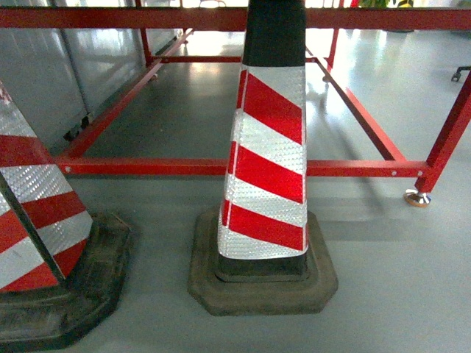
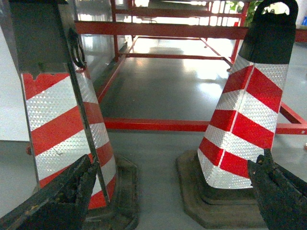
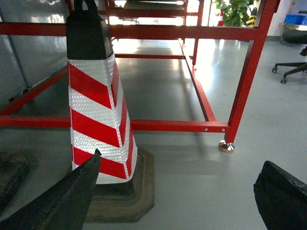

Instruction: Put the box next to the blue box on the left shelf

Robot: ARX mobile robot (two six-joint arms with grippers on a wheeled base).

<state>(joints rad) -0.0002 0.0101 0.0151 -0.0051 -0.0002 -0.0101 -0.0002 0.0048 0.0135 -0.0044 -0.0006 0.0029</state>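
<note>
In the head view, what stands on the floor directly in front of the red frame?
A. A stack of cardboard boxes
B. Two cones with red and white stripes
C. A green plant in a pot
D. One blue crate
B: one striped cone stands in the middle on its dark base and a second striped cone at the left edge, both before the red frame.

Grey glossy floor point(image 1: 383, 279): striped cone point(image 1: 266, 169) at centre, second cone point(image 1: 40, 220) at 9 o'clock, red frame point(image 1: 221, 168) foot at 3 o'clock.
</note>
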